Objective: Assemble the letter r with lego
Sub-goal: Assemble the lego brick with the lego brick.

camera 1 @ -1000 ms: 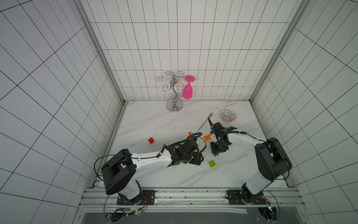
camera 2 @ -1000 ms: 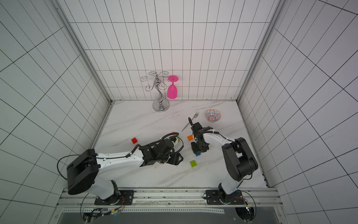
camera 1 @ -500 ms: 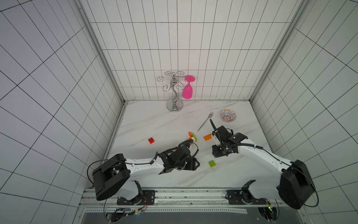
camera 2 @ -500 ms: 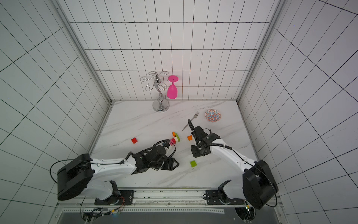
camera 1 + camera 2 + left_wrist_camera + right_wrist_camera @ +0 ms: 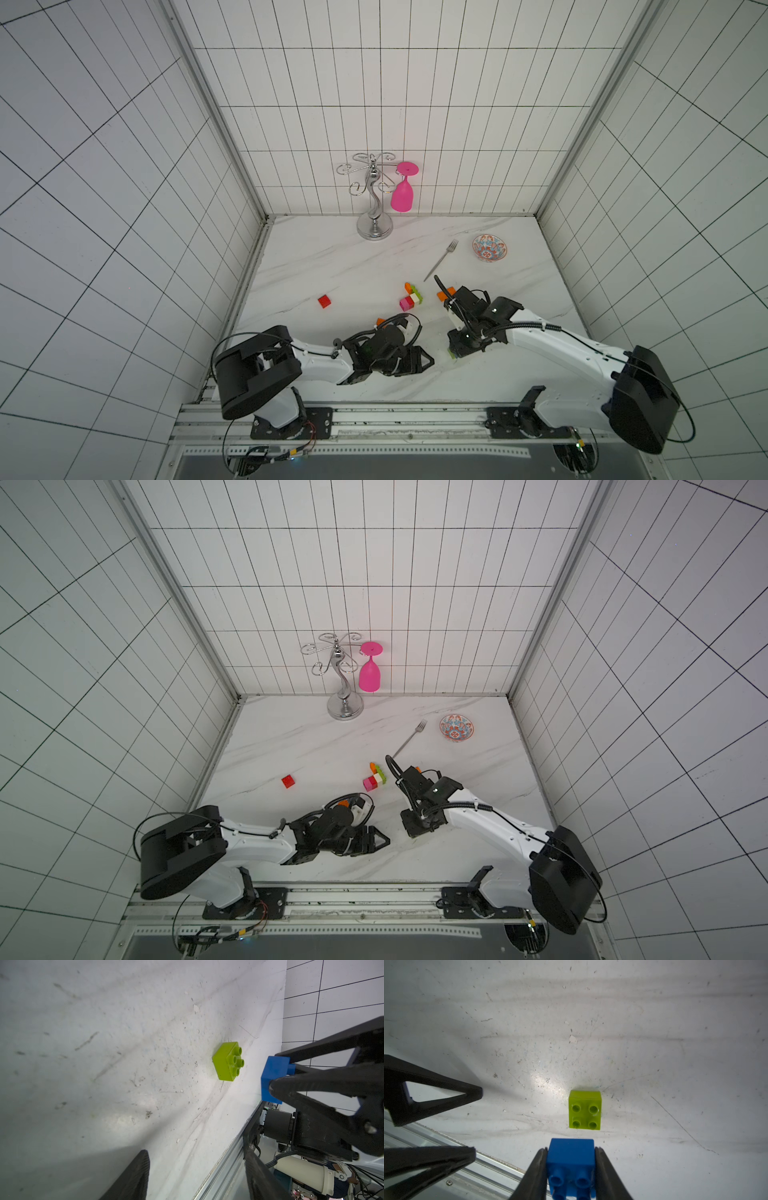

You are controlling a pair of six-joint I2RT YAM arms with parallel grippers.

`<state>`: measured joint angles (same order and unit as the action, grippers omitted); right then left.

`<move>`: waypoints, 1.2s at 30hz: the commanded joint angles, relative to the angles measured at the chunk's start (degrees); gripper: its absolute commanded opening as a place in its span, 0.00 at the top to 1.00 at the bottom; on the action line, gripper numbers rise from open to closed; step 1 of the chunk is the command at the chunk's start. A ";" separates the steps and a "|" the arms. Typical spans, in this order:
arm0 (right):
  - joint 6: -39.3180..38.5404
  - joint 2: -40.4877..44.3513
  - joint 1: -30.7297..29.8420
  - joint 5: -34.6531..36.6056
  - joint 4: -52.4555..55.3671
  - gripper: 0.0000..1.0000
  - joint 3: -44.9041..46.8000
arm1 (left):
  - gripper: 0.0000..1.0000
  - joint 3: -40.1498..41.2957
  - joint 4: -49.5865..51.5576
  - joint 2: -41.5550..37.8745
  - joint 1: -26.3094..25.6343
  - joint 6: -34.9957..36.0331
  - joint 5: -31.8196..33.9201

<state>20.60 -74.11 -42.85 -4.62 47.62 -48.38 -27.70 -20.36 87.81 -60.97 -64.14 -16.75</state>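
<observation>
Blue plastic sits between the jaws of my right gripper (image 5: 571,1149): one square blue brick (image 5: 571,1159), pinched across two opposite side walls, the jaws drawn in tight against it and touching nothing else. I hold it with its studs turned back toward my wrist, so the hollow underside faces the table (image 5: 332,257) and is free to be pressed down onto another piece. Just ahead of it lies the lime green brick (image 5: 585,1110), studs up and flat on the marble. A strip of bare surface shows between the two, so they are near but apart. I judge that is why I am poised here: to seat blue on lime, or to line them up. My left gripper (image 5: 196,1150) waits close by near the front edge, jaws spread apart and empty, pointed toward the same lime brick (ready, I would guess, to steady it if pressing makes it skid). The partly built cluster (image 5: 411,300) of pink, cream, red, green and orange pieces lies further back in the middle of the table, apart from both grippers. A loose orange brick (image 5: 441,295) sits beside my right arm, and a lone red brick (image 5: 324,301) lies off to the left. Whether the blue brick's underside touches the table I cannot tell.
</observation>
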 commanded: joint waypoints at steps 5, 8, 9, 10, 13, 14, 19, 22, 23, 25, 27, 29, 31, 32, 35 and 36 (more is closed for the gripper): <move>1.11 -3.04 -0.66 2.97 -0.27 1.00 -0.01 | 0.35 -2.53 -2.83 3.07 -0.11 -0.65 -0.19; 1.20 -3.43 -0.67 3.24 -1.24 1.00 0.28 | 0.35 -2.39 -2.74 2.82 -0.11 -0.78 0.04; 1.12 -3.66 -0.66 3.14 -1.45 1.00 0.33 | 0.35 -2.39 -2.69 2.73 -0.10 -0.73 0.11; 1.04 -4.06 -0.66 3.04 -1.58 1.00 0.27 | 0.35 -2.32 -2.54 2.65 -0.09 -0.79 0.16; 1.06 -5.22 -0.66 3.04 -1.90 1.00 -0.03 | 0.35 -2.42 -2.37 2.67 -0.11 -0.74 0.20; 1.19 -5.47 -0.71 3.05 -2.01 1.00 -0.12 | 0.35 -2.49 -2.40 2.72 -0.11 -0.70 0.10; 1.89 -6.56 -0.66 3.48 -2.84 1.00 0.00 | 0.35 -2.55 -1.92 2.67 -0.11 -0.60 0.08; 2.15 -7.18 -0.66 3.50 -3.20 1.00 0.20 | 0.35 -2.55 -1.57 2.55 -0.06 -0.55 0.08; 2.22 -7.32 -0.66 3.55 -3.37 1.00 0.37 | 0.35 -2.62 -1.46 2.54 -0.11 -0.45 0.05; 2.34 -7.47 -0.72 3.66 -3.66 1.00 0.41 | 0.35 -2.71 -1.35 2.54 -0.06 -0.37 0.08; 2.31 -7.81 -0.66 3.82 -3.89 1.00 0.41 | 0.35 -2.87 -1.26 2.63 -0.11 -0.35 0.08; 2.34 -8.31 -0.66 3.92 -3.94 1.00 0.44 | 0.35 -2.89 -1.24 2.72 0.02 -0.26 -0.01; 2.36 -8.76 -0.70 4.00 -4.11 1.00 0.61 | 0.35 -2.88 -1.20 2.67 -0.05 -0.28 0.01; 2.43 -8.93 -0.66 4.01 -4.20 1.00 0.87 | 0.35 -2.80 -1.23 2.63 -0.03 -0.29 0.06; 2.77 -9.41 -0.66 4.36 -4.29 1.00 1.26 | 0.35 -2.71 -1.17 2.54 -0.06 -0.37 0.07; 2.91 -9.64 -0.66 4.40 -4.29 1.00 1.35 | 0.35 -2.75 -1.20 2.54 -0.03 -0.36 0.07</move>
<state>22.26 -81.97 -43.18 -1.61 42.94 -48.38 -29.45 -21.61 90.08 -60.97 -64.25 -16.80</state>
